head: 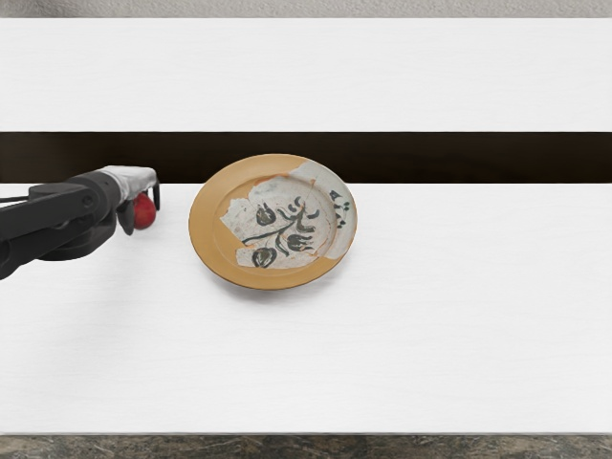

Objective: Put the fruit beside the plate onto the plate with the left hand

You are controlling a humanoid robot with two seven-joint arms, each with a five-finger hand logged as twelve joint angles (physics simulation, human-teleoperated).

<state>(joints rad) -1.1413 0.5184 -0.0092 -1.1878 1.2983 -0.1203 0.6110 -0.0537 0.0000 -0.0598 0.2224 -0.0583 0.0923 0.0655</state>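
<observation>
We see a white desk (430, 325) with a round plate (206, 234) sitting close to its far edge, a little left of the middle. The plate has a wide orange rim and a pale, worn centre painted with dark leafy marks, and it lies flat with nothing on it. From the left edge the left arm (53, 225) reaches in, dark and thick, ending in the left hand (134, 189), which has a light grey back and dark fingers (125, 222). The hand hangs near the far left part of the desk, to the left of the plate and apart from its rim. Under the hand we see the fruit (144, 211), small, round and red, partly covered by the palm above it. One dark finger curls down on the fruit's left side and a thinner one shows on its right, so the hand looks closed around the fruit. We cannot tell whether the fruit touches the desk or is raised off it. The fruit lies beside the plate, not on it. Beyond the far edge of the desk runs a dark gap (459, 158), and behind that lies another white surface (382, 76). Along the near edge a strip of dark mottled floor (306, 447) shows.
</observation>
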